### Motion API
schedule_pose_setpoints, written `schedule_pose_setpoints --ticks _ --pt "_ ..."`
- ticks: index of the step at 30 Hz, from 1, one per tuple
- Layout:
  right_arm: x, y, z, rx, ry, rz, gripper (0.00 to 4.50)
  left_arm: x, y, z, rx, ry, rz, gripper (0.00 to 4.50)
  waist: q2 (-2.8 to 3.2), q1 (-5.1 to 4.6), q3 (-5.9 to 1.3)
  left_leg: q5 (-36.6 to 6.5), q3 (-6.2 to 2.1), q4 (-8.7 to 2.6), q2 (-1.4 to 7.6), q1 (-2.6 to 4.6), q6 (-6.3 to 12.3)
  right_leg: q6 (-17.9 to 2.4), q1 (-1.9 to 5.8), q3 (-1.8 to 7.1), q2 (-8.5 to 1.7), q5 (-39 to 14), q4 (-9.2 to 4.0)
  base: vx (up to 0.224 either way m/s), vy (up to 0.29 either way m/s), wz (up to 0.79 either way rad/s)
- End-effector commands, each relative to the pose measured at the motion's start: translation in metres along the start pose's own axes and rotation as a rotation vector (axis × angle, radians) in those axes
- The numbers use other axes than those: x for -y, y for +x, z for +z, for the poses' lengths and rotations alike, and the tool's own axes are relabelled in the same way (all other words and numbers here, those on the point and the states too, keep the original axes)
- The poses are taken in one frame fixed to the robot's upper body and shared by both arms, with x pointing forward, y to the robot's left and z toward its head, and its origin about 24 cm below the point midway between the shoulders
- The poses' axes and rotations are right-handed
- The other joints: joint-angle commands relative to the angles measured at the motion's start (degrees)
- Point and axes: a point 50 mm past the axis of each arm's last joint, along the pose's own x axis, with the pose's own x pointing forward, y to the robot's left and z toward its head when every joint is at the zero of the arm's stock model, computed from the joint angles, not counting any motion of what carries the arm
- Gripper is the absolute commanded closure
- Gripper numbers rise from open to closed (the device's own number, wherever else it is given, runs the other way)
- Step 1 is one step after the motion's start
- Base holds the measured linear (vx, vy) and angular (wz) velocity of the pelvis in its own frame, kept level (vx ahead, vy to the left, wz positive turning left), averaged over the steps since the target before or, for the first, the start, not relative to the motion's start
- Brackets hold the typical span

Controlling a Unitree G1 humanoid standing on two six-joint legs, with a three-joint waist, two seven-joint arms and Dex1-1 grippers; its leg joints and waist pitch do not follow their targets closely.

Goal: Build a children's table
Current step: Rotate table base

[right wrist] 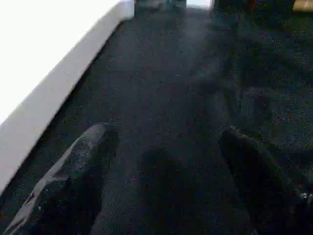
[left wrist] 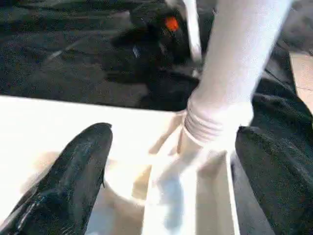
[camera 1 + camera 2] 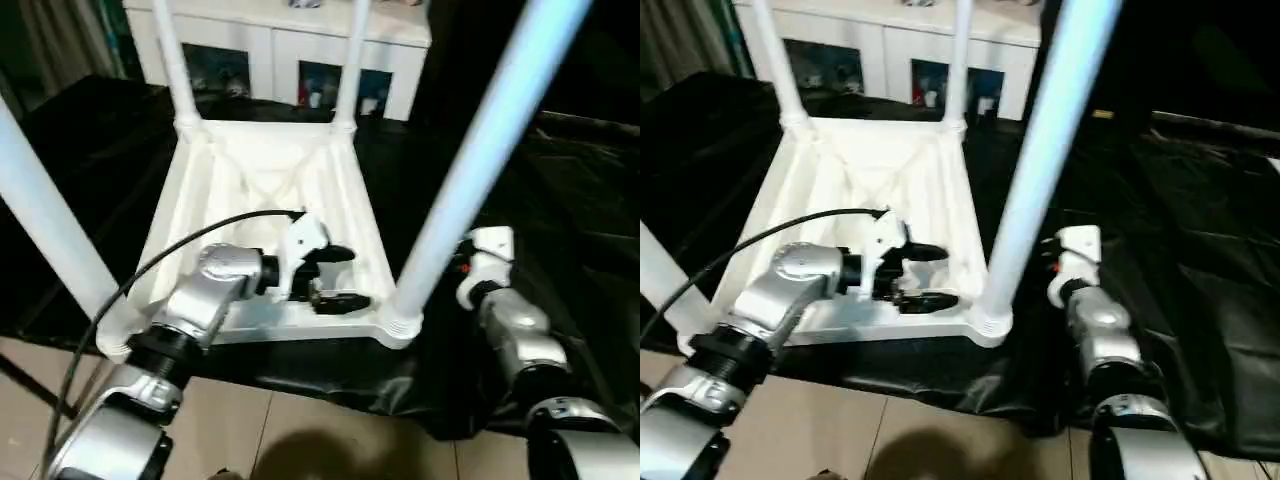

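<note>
Two silver forearms sit nearest me at the bottom of the head views. My left gripper (image 3: pixel 335 275) reaches over the near rim into the upturned children's table (image 3: pixel 265 185), its two black fingers (image 2: pixel 73 171) spread apart with nothing between them. From the left wrist camera one finger hangs over the ribbed white underside, and the other lies out past the near right corner socket, against the black cover; I cannot tell whether either one touches the plastic.

My right gripper (image 1: pixel 164 181) lies low on the black-covered work table (image 3: pixel 570 200), just beside the near right leg (image 3: pixel 470 165) and outside the white rim. Its wrist camera shows both fingers well apart, dark cloth between them and nothing held; the tabletop's white edge runs along one side of that picture.

The children's table rests upside down on the black cover, with its near edge close to the work table's front edge. Four legs stand up from the corner sockets. The near right one rises steeply past the camera, and the near left leg (image 3: pixel 45 225) slants out of the picture. Further back, the far left leg (image 3: pixel 172 62) and far right leg (image 3: pixel 350 62) stand in their sockets.

Behind everything stands a white cabinet (image 3: pixel 290 45) with glass doors.
</note>
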Motion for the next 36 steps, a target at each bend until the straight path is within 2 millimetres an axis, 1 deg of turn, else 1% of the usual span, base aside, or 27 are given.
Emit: schedule_pose_setpoints --ticks 1,2,3,4,5,6,7,8,10,12,13,14,15,16,18,19,20,22,24,25,26,27,28,29,30,34,36 --pt "0.006 -0.006 0.005 0.001 -0.029 0.051 0.73 0.010 0.003 0.001 -0.013 0.025 -0.048 0.00 -0.27 0.23 -4.06 -8.76 0.92 -3.58 -0.24 0.33 3.60 -13.09 3.43 1.34 -1.70 -2.67 -3.31 0.000 0.000 0.00" --pt "0.008 -0.008 0.005 -0.010 -0.052 0.084 0.73 0.014 0.002 -0.001 -0.023 0.035 -0.054 0.00 -0.27 0.38 -4.01 -8.42 1.03 -3.50 -0.24 0.32 4.20 -13.50 3.35 1.37 -1.72 -1.39 -3.27 0.000 0.000 0.00" --pt "0.010 -0.013 0.005 -0.033 -0.093 0.132 0.73 0.015 0.002 -0.007 -0.072 0.057 -0.018 0.00 -0.42 0.55 -4.13 -8.03 1.03 -3.43 -0.25 0.33 4.61 -13.72 3.53 1.34 -1.70 -0.64 -3.19 0.000 0.000 0.00" --pt "0.013 -0.020 0.005 -0.059 -0.139 0.178 0.73 0.017 0.000 -0.012 -0.101 0.071 -0.001 0.00 -0.44 0.76 -4.07 -7.42 0.90 -3.38 -0.11 0.26 5.25 -13.20 3.79 1.28 -1.55 0.69 -3.16 0.000 0.000 0.00" --pt "0.015 -0.025 0.004 -0.084 -0.178 0.214 0.73 0.019 -0.001 -0.015 -0.109 0.074 0.004 0.00 -0.44 0.81 -4.14 -6.91 0.96 -3.27 -0.19 0.26 5.53 -13.18 3.76 1.33 -1.60 1.36 -3.08 0.000 0.000 0.00" --pt "0.022 -0.035 0.003 -0.122 -0.232 0.251 0.73 0.024 -0.004 -0.015 -0.079 0.054 -0.023 0.00 -0.55 0.89 -4.05 -6.54 1.04 -3.23 -0.38 0.20 5.86 -12.94 3.78 1.36 -1.49 1.33 -3.19 0.000 0.000 0.00" --pt "0.027 -0.043 0.004 -0.149 -0.267 0.277 0.73 0.029 -0.006 -0.012 -0.043 0.023 -0.058 0.00 -0.68 1.35 -4.07 -6.62 1.02 -3.24 -0.24 0.24 5.76 -12.82 3.89 1.41 -1.72 0.59 -3.27 0.000 0.000 0.00" --pt "0.029 -0.045 0.004 -0.156 -0.277 0.287 0.73 0.030 -0.007 -0.011 -0.031 0.013 -0.070 0.00 -0.64 1.37 -3.94 -7.06 1.03 -3.37 -0.19 0.28 5.55 -13.00 3.80 1.42 -1.75 -0.18 -3.31 0.000 0.000 0.00" --pt "0.033 -0.056 0.004 -0.186 -0.304 0.328 0.73 0.033 -0.008 -0.010 -0.046 -0.004 -0.082 0.00 -0.72 1.33 -3.70 -9.53 1.09 -3.56 -0.23 0.27 5.02 -12.85 3.52 1.37 -1.74 -4.44 -3.81 0.000 0.000 0.00" --pt "0.034 -0.064 0.004 -0.210 -0.321 0.367 0.73 0.032 -0.009 -0.016 -0.107 -0.008 -0.061 0.00 -0.70 1.23 -3.16 -13.95 1.03 -3.92 -0.12 0.44 3.94 -10.60 3.20 1.40 -1.82 -12.90 -4.76 0.000 0.000 0.00" --pt "0.033 -0.067 0.004 -0.216 -0.321 0.381 0.73 0.031 -0.009 -0.019 -0.127 -0.010 -0.050 0.19 -0.80 1.26 -3.00 -15.77 0.98 -4.01 -0.12 0.61 3.38 -9.12 2.93 1.47 -1.96 -17.08 -5.20 0.000 0.000 0.00" --pt "0.031 -0.070 0.004 -0.220 -0.316 0.401 0.91 0.029 -0.009 -0.021 -0.146 -0.026 -0.024 0.30 -0.76 1.05 -2.96 -16.36 0.87 -4.17 -0.15 0.46 3.04 -8.41 3.04 1.45 -1.95 -18.78 -5.32 0.000 0.000 0.00" --pt "0.029 -0.073 0.005 -0.223 -0.311 0.419 0.91 0.027 -0.008 -0.022 -0.159 -0.038 0.001 0.30 -0.78 1.11 -3.03 -16.82 0.81 -4.09 -0.12 0.60 2.64 -7.29 2.95 1.51 -1.88 -20.03 -5.46 0.000 0.000 0.00" --pt "0.027 -0.075 0.005 -0.223 -0.305 0.437 1.13 0.025 -0.007 -0.022 -0.165 -0.054 0.019 0.41 -0.74 1.13 -3.07 -16.80 0.74 -4.15 -0.14 0.60 2.67 -7.09 2.95 1.47 -1.93 -20.40 -5.52 0.000 0.000 0.00" --pt "0.022 -0.081 0.006 -0.223 -0.301 0.485 1.20 0.024 -0.006 -0.021 -0.173 -0.080 0.027 0.50 -0.69 1.10 -3.11 -16.70 0.64 -4.16 -0.16 0.52 2.62 -6.72 2.80 1.42 -2.02 -21.43 -5.65 0.000 0.000 0.00" --pt "0.019 -0.084 0.007 -0.223 -0.299 0.506 1.38 0.025 -0.005 -0.020 -0.179 -0.084 0.026 0.76 -0.63 1.07 -3.09 -16.70 0.62 -4.22 -0.16 0.45 2.61 -6.72 2.84 1.41 -1.96 -21.33 -5.68 0.000 0.000 0.00" --pt "0.017 -0.085 0.008 -0.222 -0.295 0.521 1.47 0.025 -0.005 -0.020 -0.185 -0.092 0.023 0.81 -0.74 1.11 -3.10 -16.91 0.58 -4.20 -0.13 0.47 2.65 -6.64 2.74 1.37 -1.95 -21.39 -5.71 0.000 0.000 0.00" --pt "0.014 -0.088 0.009 -0.222 -0.295 0.550 1.56 0.026 -0.002 -0.021 -0.216 -0.102 0.013 0.82 -0.30 1.04 -3.18 -16.57 0.49 -4.24 -0.11 0.46 2.53 -7.02 2.74 1.38 -1.93 -20.30 -5.60 0.000 0.000 0.00" --pt "0.013 -0.089 0.010 -0.225 -0.293 0.557 1.83 0.026 -0.001 -0.022 -0.227 -0.111 0.011 1.19 -0.36 1.03 -3.31 -15.58 0.53 -4.14 -0.09 0.42 2.65 -8.01 2.81 1.42 -1.83 -17.19 -5.36 0.000 0.000 0.00" --pt "0.013 -0.090 0.010 -0.225 -0.293 0.559 1.83 0.027 0.001 -0.020 -0.227 -0.108 -0.004 1.19 -0.23 1.02 -3.33 -15.32 0.51 -4.15 -0.09 0.44 2.63 -8.32 2.82 1.41 -1.82 -16.47 -5.27 0.000 0.000 0.00" --pt "0.012 -0.092 0.012 -0.228 -0.290 0.558 2.00 0.029 0.004 -0.018 -0.226 -0.106 -0.027 1.27 -0.37 1.05 -3.38 -14.51 0.58 -4.06 -0.17 0.33 2.74 -8.79 2.99 1.40 -1.78 -14.97 -5.18 0.000 0.000 0.00" --pt "0.012 -0.092 0.012 -0.229 -0.290 0.558 2.00 0.030 0.005 -0.018 -0.226 -0.105 -0.035 1.27 -0.27 1.17 -3.44 -13.88 0.59 -4.00 -0.17 0.33 2.86 -9.20 3.08 1.43 -1.83 -13.65 -5.09 0.000 0.000 0.00" --pt "0.012 -0.092 0.012 -0.232 -0.294 0.558 2.18 0.031 0.006 -0.018 -0.236 -0.098 -0.041 1.44 -0.23 1.19 -3.48 -13.59 0.56 -3.99 -0.15 0.33 2.90 -9.38 3.11 1.42 -1.83 -13.06 -4.99 0.000 0.000 0.00" --pt "0.011 -0.093 0.013 -0.234 -0.297 0.558 2.18 0.031 0.007 -0.019 -0.244 -0.093 -0.045 1.44 -0.30 1.28 -3.56 -12.97 0.57 -3.92 -0.16 0.33 3.05 -9.58 3.17 1.39 -1.83 -12.02 -4.87 0.000 0.000 0.00" --pt "0.011 -0.093 0.013 -0.234 -0.297 0.559 2.31 0.032 0.007 -0.019 -0.250 -0.087 -0.050 1.59 -0.29 1.31 -3.56 -12.58 0.58 -3.88 -0.17 0.30 3.13 -9.78 3.21 1.38 -1.81 -11.31 -4.80 0.000 0.000 0.00" --pt "0.008 -0.093 0.013 -0.234 -0.293 0.566 2.64 0.034 0.009 -0.025 -0.300 -0.057 -0.070 1.81 -0.24 1.32 -3.52 -12.72 0.57 -3.91 -0.14 0.36 3.19 -9.84 3.30 1.39 -1.87 -10.98 -4.78 0.000 0.000 0.00" --pt "0.007 -0.094 0.013 -0.235 -0.291 0.573 2.87 0.034 0.009 -0.026 -0.306 -0.059 -0.060 2.05 -0.20 1.30 -3.44 -13.66 0.59 -3.98 -0.13 0.47 2.99 -9.79 3.25 1.37 -1.90 -12.40 -4.96 0.000 0.000 0.00"
